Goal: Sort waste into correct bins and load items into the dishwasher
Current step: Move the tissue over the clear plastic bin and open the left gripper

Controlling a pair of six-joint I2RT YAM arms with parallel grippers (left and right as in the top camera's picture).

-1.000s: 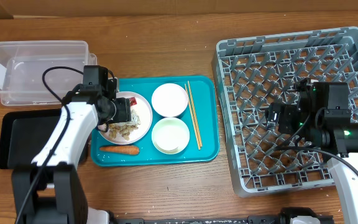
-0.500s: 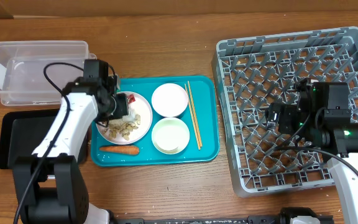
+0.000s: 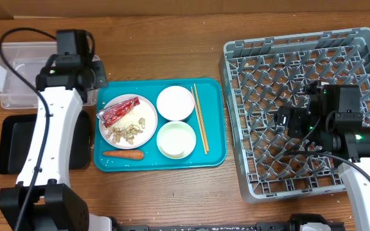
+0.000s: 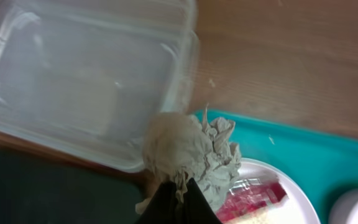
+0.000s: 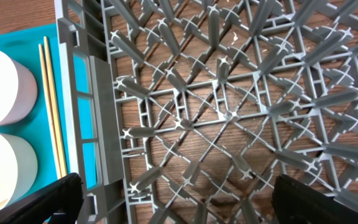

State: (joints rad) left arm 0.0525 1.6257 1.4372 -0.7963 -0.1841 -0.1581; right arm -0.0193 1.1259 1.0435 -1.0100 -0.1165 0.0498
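My left gripper [image 4: 179, 190] is shut on a crumpled brownish paper napkin [image 4: 188, 146], which hangs over the gap between the clear plastic bin [image 4: 73, 74] and the teal tray [image 4: 303, 155]. Overhead, the left gripper [image 3: 93, 76] is beside the clear bin [image 3: 18, 64], and the arm hides the napkin. The white plate [image 3: 148, 131] holds a red wrapper [image 3: 117, 111] and food scraps [image 3: 128, 132]. A carrot [image 3: 123, 154], two white bowls [image 3: 175, 102] [image 3: 176, 139] and chopsticks [image 3: 200, 119] lie on the tray [image 3: 214, 157]. My right gripper [image 5: 179, 205] is open over the grey dish rack [image 5: 229, 93].
A black bin [image 3: 18, 144] sits in front of the clear bin, left of the tray. The dish rack [image 3: 307, 109] fills the right side of the wooden table. In the right wrist view the rack's left wall [image 5: 79, 93] stands next to the chopsticks [image 5: 51, 106].
The left gripper shut on the napkin at the plate, then lifted it away up and left toward the clear bin, uncovering the red wrapper. The right arm has not moved.
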